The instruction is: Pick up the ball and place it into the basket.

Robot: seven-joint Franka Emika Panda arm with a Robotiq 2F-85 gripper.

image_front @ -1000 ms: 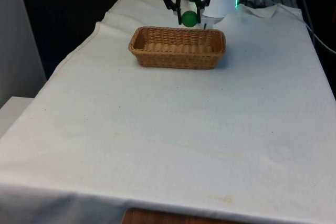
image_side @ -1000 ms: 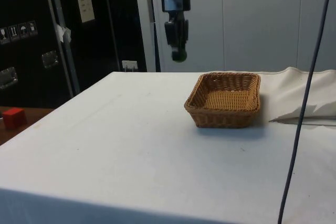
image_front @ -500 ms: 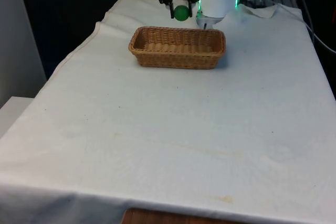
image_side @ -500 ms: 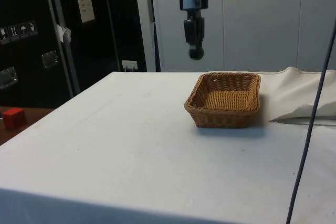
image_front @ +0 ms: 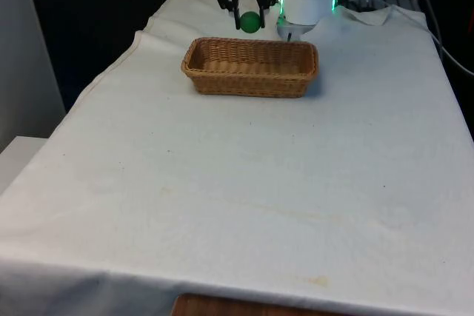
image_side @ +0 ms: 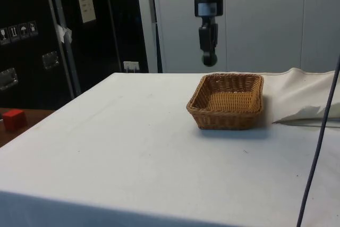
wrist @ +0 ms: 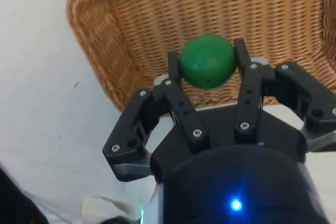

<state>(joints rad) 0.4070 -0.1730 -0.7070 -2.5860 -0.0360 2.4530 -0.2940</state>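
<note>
The black two-finger gripper (wrist: 208,62) grasps the round green ball (wrist: 207,61) between its two fingertips (wrist: 172,62). The ball hangs in the air, above the oblong brown wicker basket (image_front: 250,66) on the white cloth (image_front: 244,183).

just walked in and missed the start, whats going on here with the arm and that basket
The robot arm's end effector is shut on a green ball and holds it in the air above a brown wicker basket on the white-clothed table. In the wrist view the ball hangs over the basket's woven floor, near the middle of its length. The basket has nothing in it, so the ball has been picked up but not yet placed.
</note>
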